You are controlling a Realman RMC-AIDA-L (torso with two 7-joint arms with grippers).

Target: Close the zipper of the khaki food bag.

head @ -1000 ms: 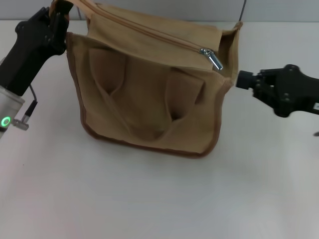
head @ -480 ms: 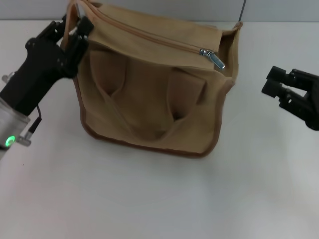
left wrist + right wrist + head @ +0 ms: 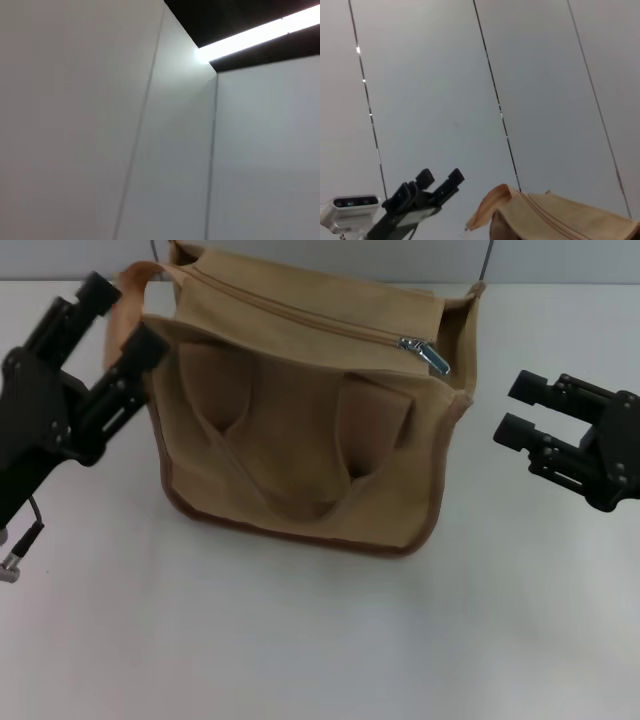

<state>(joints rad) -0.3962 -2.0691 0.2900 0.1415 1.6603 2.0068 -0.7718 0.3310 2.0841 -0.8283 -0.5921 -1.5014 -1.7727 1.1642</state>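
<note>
Head view: my left gripper [image 3: 112, 320] and right gripper [image 3: 520, 408] are hanging open, empty; the zipper [image 3: 300, 318] pull may be slipping my pinch.

My left pincer [image 3: 112, 322] is matte black, with two long, blocky fingers squared at the tips and ribbed linkages behind them. A thin black cable with a small silver plug hangs below its wrist. My right pincer [image 3: 520, 408] is the same black, with stubby squared fingertips and small screws on its knuckles.
</note>
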